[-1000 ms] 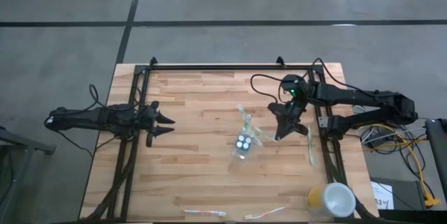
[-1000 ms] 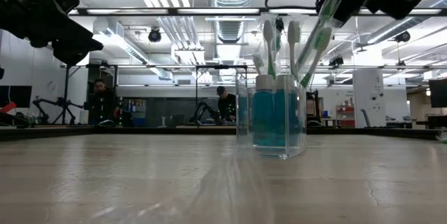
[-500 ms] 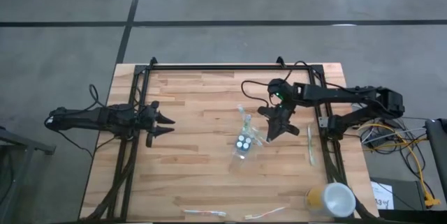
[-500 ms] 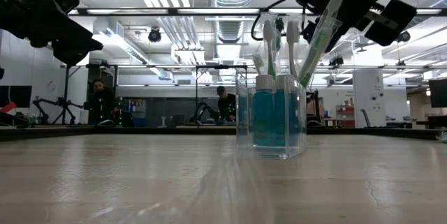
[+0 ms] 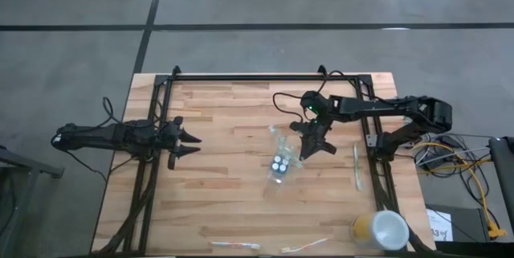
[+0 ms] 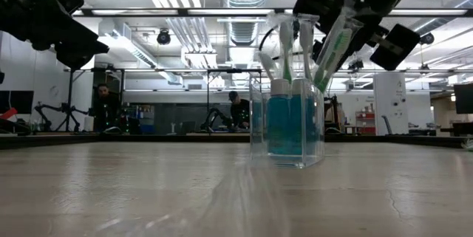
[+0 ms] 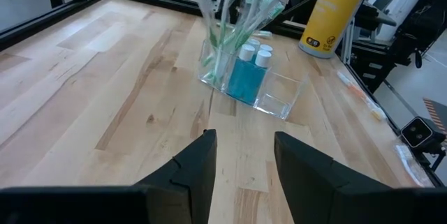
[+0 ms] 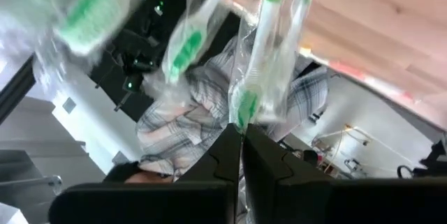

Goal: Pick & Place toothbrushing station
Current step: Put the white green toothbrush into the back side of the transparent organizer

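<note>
A small clear plastic cup (image 5: pixel 280 168) stands mid-table. It holds teal tubes with white caps (image 6: pixel 287 122) and several white-and-green toothbrushes (image 6: pixel 284 45) that lean out of its top. My right gripper (image 5: pixel 308 149) hovers just right of and above the cup, shut on one more wrapped toothbrush (image 6: pixel 334 45). That brush's lower end reaches down to the cup's rim among the others. My left gripper (image 5: pixel 189 141) waits open at the table's left side, its fingers (image 7: pixel 202 165) pointing toward the cup (image 7: pixel 246 77). My right gripper pinches the wrapped toothbrush's bristle end between its two shut fingers, over the clear wrapper. The fingers come from the table's right, slanting a little downward. The brush is lifted off the table and tilted, its lower end (image 6: pixel 319 83) at the cup's rim.
A yellow cup with a white top (image 5: pixel 381 230) stands at the near right corner. One wrapped toothbrush (image 5: pixel 356 166) lies by the right edge, and two more (image 5: pixel 237 245) (image 5: pixel 305 247) lie along the near edge. A person in a plaid shirt (image 8: pixel 181 123) stands beyond the table.
My right gripper has moved down and toward the table's left, closing in on the clear cup with the toothbrush still pinched. The brush has come lower with it, still tilted toward the cup.
</note>
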Tool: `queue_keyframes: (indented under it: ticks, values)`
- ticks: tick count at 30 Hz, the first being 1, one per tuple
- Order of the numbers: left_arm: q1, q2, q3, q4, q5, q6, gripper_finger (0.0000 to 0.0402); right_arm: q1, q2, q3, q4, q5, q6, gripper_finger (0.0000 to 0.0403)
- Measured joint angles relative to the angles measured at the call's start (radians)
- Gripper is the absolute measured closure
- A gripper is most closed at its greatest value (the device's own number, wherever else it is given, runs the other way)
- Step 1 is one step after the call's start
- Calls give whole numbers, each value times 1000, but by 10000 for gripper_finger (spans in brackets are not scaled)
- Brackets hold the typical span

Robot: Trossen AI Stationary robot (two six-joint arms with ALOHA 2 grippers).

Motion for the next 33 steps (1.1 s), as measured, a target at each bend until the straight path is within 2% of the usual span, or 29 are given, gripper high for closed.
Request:
queue_keyframes:
  ticks: [8,28,33]
  values:
    - [0,0,0,0,-3,0,252,-41,26,0,-4,44,-73,394]
    - [0,0,0,0,-3,0,252,-44,23,10,-2,67,-62,393]
    - [0,0,0,0,-2,0,252,-45,21,17,-2,66,-75,371]
